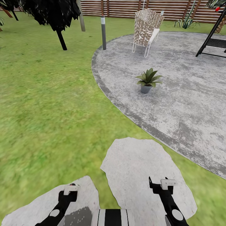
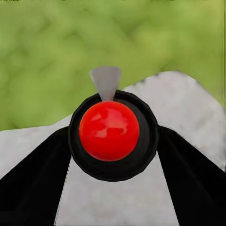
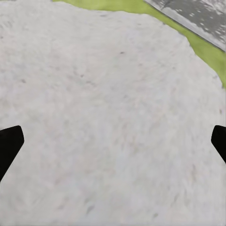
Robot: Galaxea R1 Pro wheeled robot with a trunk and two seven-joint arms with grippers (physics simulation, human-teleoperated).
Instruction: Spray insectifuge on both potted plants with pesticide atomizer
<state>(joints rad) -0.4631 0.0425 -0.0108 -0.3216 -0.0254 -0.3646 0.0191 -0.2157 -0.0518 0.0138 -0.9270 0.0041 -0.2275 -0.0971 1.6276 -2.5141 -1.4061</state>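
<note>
From the head view I look down across the garden lawn [image 1: 47, 110] toward a round grey stone patio [image 1: 188, 103]. One potted plant [image 1: 148, 80] stands upright near the patio's near edge, well ahead of me and well apart from both arms; I judge it is the first target to spray. Behind it sit a woven chair [image 1: 146, 29] and a brown slatted fence [image 1: 131, 8], with a dark tree [image 1: 53, 14] off to the left. Just below me lie pale stepping stones [image 1: 138, 169]. My left pincer [image 1: 71, 188] and right pincer [image 1: 163, 183] hang low in front of the trunk, tucked in as I would carry them while driving.

From the left wrist view, the left pincer [image 2: 112, 136] has its two dark fingers [image 2: 33, 183] pressed against a black round body with a glossy red cap and a small grey nozzle tip pointing forward. I take this to be the pesticide atomizer [image 2: 109, 131], seen end on and pinched between the fingers, so the pick-up looks done. Below it are stone and grass.

From the right wrist view, the right pincer [image 3: 113, 146] is spread wide: only its fingertips [image 3: 9, 141] show at the two sides, with nothing between them. It hovers above a stepping stone, touching nothing, free for now.
</note>
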